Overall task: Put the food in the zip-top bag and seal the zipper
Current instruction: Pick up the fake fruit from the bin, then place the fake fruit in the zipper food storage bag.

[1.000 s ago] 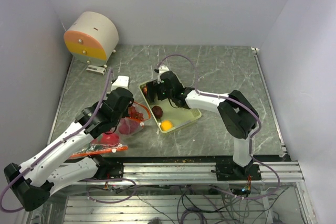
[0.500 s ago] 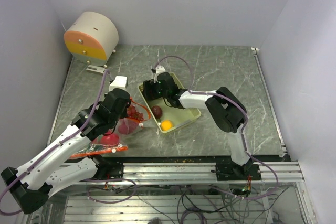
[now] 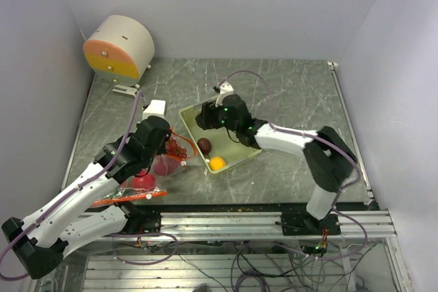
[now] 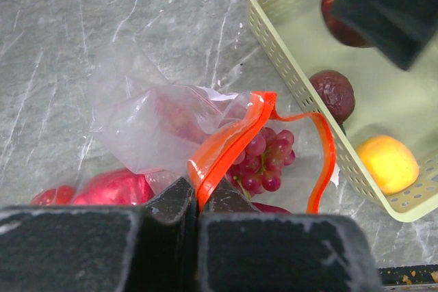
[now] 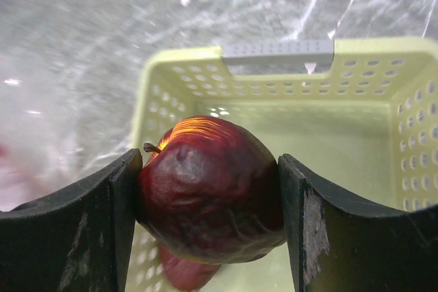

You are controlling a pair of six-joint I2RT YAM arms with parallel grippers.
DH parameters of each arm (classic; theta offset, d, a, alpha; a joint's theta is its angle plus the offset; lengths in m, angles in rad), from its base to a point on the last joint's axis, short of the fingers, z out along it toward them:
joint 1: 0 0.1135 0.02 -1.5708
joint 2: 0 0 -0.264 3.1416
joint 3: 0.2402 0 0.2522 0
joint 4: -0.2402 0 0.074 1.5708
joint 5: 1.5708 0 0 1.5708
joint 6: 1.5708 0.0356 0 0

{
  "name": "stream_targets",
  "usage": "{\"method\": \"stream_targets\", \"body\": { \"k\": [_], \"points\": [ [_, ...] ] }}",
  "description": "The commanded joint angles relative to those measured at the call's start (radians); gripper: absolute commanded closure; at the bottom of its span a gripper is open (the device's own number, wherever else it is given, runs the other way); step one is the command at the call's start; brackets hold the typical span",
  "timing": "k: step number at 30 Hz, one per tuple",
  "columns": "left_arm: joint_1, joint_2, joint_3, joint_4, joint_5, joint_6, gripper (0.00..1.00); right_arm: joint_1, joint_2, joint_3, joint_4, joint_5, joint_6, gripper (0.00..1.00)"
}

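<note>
Nearest, the left gripper [image 4: 197,202] pinches the rim of the open zip-top bag [image 4: 147,128], grapes [image 4: 263,162] already inside; beyond, an orange [image 4: 388,163] and a dark fruit [image 4: 333,94] wait in the tray [image 5: 274,76], where the right gripper [image 5: 209,200] clasps the red apple [image 5: 205,182], sealing yet undone.

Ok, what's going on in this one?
The left gripper pinches the orange zipper edge of the zip-top bag, holding its mouth up; grapes already lie inside. The right gripper has its fingers against both sides of a red apple over the pale green tray, where a dark round fruit and an orange wait.
</note>
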State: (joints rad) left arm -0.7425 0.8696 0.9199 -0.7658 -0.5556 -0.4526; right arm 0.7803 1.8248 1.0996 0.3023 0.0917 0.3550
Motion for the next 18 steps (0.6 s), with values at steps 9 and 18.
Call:
{"method": "stream_targets", "body": {
  "k": [9,18],
  "points": [
    [-0.001,0.003,0.020,0.039,0.002,0.002,0.93,0.059,-0.383,-0.250,0.244,-0.376,0.158,0.59],
    [-0.001,0.020,0.062,0.031,0.025,0.000,0.93,0.138,-0.267,-0.242,0.483,-0.521,0.279,0.59]
  ]
}}
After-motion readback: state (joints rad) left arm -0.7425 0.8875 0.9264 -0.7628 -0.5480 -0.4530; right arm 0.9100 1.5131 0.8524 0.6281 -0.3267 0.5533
